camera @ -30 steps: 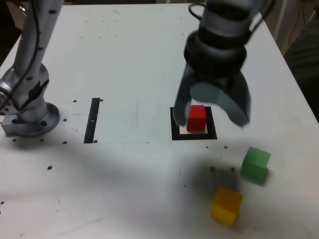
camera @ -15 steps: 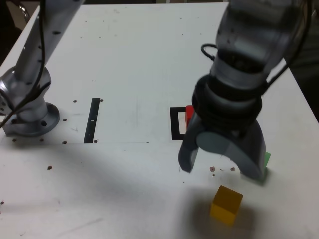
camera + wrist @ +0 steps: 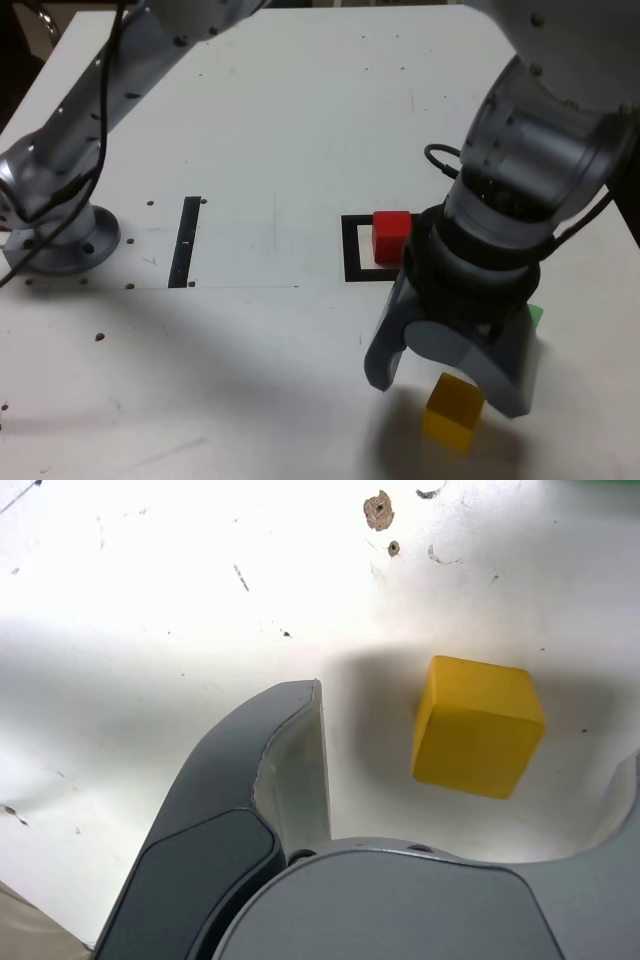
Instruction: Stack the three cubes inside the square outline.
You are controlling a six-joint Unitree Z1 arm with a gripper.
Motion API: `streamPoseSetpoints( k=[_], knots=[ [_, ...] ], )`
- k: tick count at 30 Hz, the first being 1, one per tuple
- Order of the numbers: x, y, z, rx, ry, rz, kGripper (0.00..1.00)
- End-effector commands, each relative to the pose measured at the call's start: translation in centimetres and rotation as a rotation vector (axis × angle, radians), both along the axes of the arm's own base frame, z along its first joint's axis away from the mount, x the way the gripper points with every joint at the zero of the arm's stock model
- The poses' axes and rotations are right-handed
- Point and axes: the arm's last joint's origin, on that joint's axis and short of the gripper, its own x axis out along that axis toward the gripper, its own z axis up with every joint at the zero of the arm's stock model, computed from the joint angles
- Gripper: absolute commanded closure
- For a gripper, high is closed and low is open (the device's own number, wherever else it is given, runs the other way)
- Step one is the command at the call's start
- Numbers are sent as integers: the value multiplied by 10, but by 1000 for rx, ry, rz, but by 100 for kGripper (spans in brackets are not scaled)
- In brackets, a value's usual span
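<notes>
We see the gripper (image 3: 452, 378) spread wide above the matte yellow cube (image 3: 478, 725), near the table's (image 3: 270, 120) front; the red cube (image 3: 391, 236) sits inside the square outline (image 3: 351, 250).

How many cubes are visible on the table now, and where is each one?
3. The red cube sits inside the square outline. The yellow cube lies under the open gripper. The green cube is mostly hidden behind the gripper.
</notes>
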Motion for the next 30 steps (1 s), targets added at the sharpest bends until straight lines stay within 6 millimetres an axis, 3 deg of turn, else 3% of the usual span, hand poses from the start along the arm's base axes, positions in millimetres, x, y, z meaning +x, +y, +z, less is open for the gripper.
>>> streamPoseSetpoints(
  k=[1,11,18,24,30],
  knots=[
    [-1,-3,-6,11,25,-25,1],
    [4,-13,-21,2,47,-53,3],
    [7,-16,-28,4,51,-52,12],
    [10,-18,-33,-4,57,-40,31],
    [13,-19,-33,-5,38,-48,67]
  ],
)
